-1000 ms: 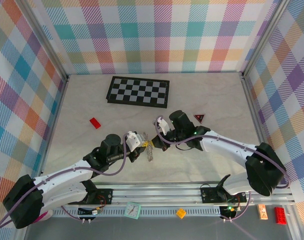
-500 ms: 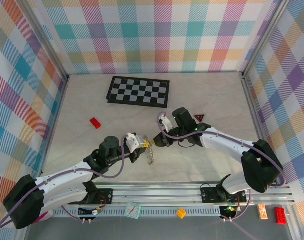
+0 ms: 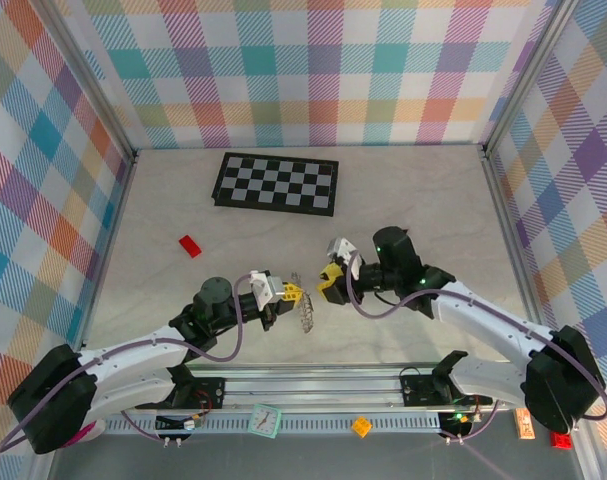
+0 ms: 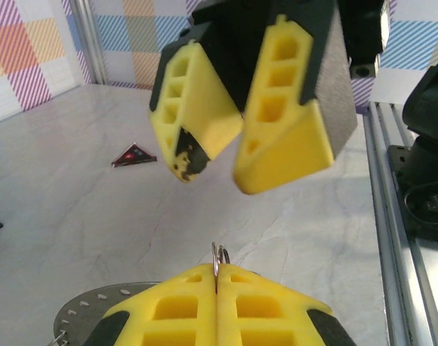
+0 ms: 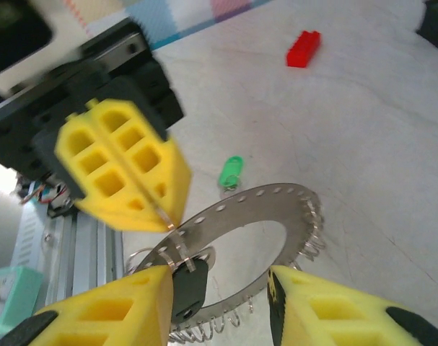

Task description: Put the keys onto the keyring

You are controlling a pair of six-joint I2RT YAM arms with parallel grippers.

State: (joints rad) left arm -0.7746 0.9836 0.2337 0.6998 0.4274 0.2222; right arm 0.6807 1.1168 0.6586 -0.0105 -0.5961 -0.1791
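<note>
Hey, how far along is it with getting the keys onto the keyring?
Done: nothing certain. A dark-headed key sits at the keyring rim, attachment unclear. In hand: the left gripper is shut on one of its wire loops; the right gripper is open, empty. Left: the green-headed key looks separate.

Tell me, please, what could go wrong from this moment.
1. The left gripper holds the keyring only by a thin wire loop at its fingertips; the ring could slip out or swing.
2. The right gripper is open with its fingers close to the ring's rim; a careless move could knock the ring loose.
</note>
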